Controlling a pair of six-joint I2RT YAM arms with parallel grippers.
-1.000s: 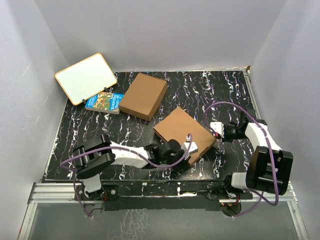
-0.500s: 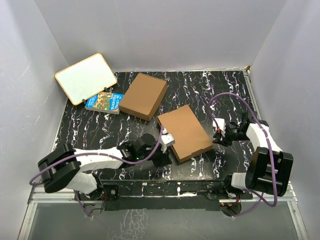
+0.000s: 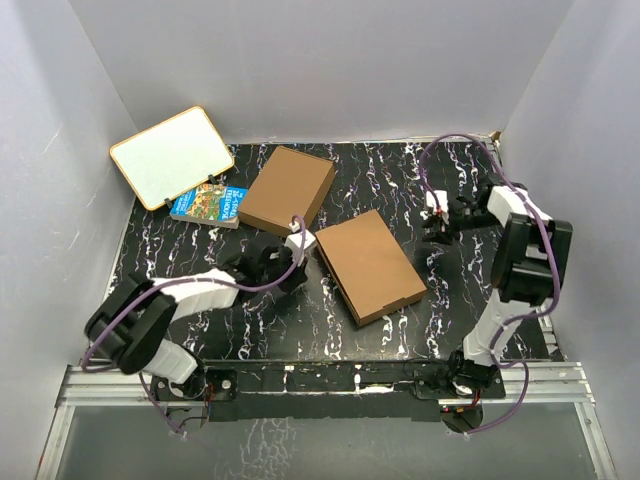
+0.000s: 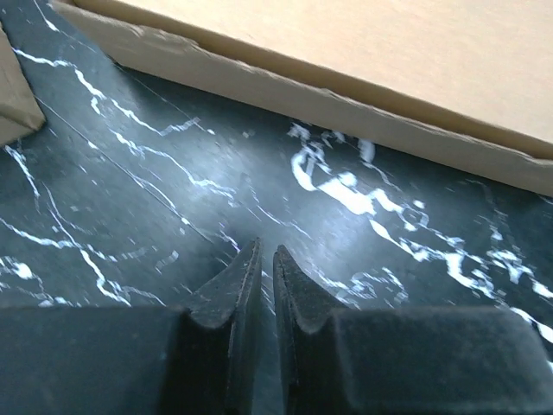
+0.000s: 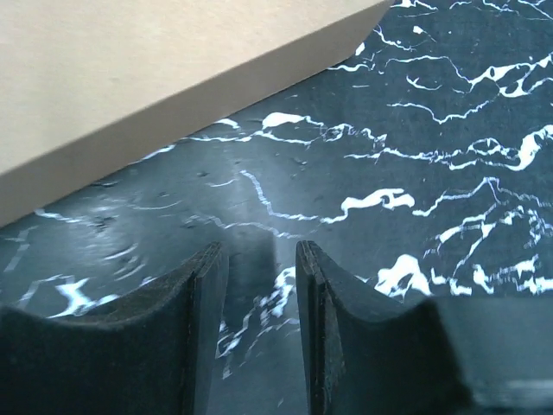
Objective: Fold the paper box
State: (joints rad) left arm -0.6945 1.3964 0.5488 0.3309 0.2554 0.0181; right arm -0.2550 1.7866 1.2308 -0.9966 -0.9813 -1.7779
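Watching from the near edge, I see the left gripper (image 3: 300,240) low over the table (image 3: 200,260), just off the left edge of the paper box (image 3: 370,265). In the left wrist view its fingers (image 4: 242,277) are pinched to a bare slit with nothing between them. The cardboard wall (image 4: 346,95) runs across just ahead, not touching.

The paper box lies flat in the middle of the table, lid side up, and looks closed. By my reading the folding is still going on and the arms are moving to the box's far corners.

The right gripper (image 3: 432,222) sits off the box's far right corner. Its fingers (image 5: 203,285) are parted by a modest gap, empty, with only marbled tabletop between them and the box's side (image 5: 130,130) well ahead.

To do this step well, I'd keep both sets of fingers off that lid. A nudge at a corner could lift a tucked flap or spin the box. Any last press should come straight down on the top.

Around it, on the left, a whiteboard (image 3: 165,155) leans against the wall with a book (image 3: 210,203) at its foot. A second plain brown box (image 3: 290,190) lies close behind the left gripper, tight quarters for any swing that way. On the right, the purple cable (image 3: 450,145) loops high, clear of the box.
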